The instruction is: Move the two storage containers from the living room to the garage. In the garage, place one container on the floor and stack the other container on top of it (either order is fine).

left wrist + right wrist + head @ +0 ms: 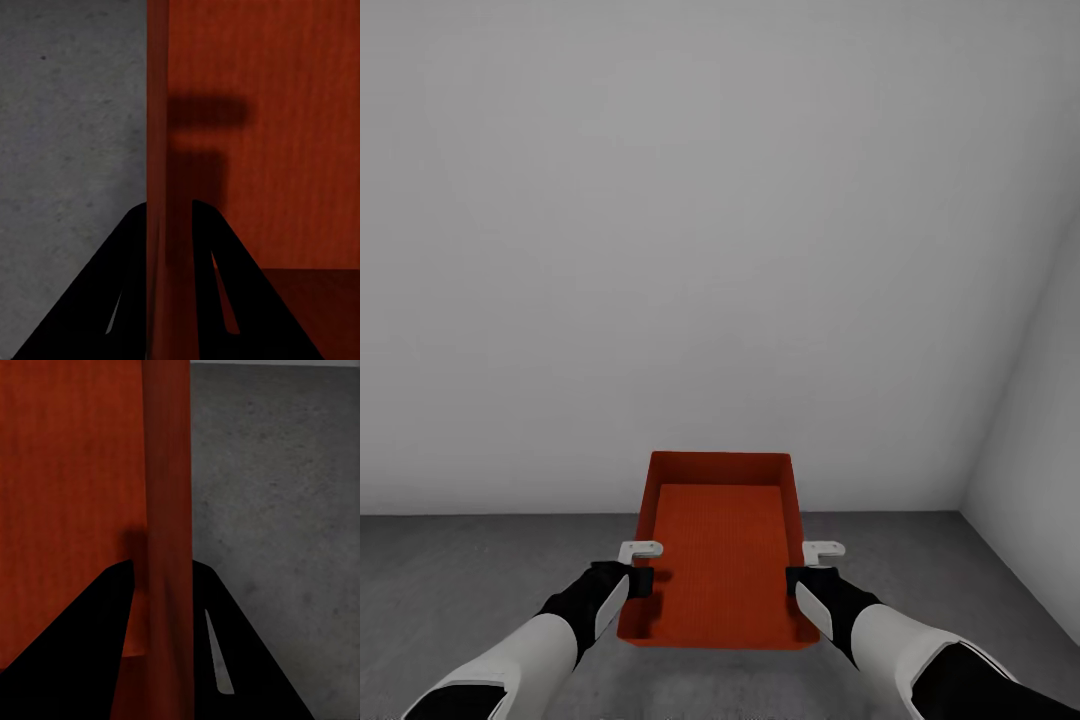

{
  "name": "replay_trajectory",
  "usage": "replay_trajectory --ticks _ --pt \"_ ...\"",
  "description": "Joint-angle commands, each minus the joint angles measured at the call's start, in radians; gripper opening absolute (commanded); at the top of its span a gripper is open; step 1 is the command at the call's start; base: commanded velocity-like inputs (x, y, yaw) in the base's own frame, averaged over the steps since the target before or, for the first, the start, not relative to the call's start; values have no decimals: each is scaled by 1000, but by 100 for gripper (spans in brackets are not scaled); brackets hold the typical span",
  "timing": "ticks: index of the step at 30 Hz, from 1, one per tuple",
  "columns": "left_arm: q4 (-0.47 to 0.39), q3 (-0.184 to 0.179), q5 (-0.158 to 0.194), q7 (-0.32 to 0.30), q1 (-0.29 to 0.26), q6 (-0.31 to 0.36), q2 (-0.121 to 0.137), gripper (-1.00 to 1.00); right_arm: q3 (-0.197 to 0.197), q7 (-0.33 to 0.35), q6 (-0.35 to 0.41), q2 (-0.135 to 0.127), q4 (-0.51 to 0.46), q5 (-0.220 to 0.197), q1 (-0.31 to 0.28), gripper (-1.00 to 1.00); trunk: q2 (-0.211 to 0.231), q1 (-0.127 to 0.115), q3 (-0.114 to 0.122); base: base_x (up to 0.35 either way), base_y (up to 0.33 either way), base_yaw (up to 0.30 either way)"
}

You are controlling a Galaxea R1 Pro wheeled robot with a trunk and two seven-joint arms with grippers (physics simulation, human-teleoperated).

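1. One storage container (720, 560), an orange-red open-top bin, is held up in front of the robot above the grey concrete floor (480, 560), between the two arms.
2. Its long axis runs straight away from the robot toward the white wall (720, 250); the open top faces up and the near short end sits lowest in the head view.
3. The left gripper (641, 570) pinches the container's left long wall, one finger inside and one outside.
4. The right gripper (808, 570) clamps the right long wall likewise.
5. In each wrist view, the thin wall (157, 150) (166, 510) stands between the dark fingers (120, 292) (97, 645), with speckled floor beside it.
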Motion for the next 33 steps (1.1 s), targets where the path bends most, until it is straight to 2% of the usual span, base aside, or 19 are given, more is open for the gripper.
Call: replay_trajectory --ticks 1,33 --pt "0 -3 4 9 0 6 -9 -100 12 -10 8 0 -2 28 -1 -100 -8 4 -6 0 0 0" --pt "0 -3 4 9 0 6 -9 -100 12 -10 8 0 -2 28 -1 -100 -232 127 -158 0 0 0"
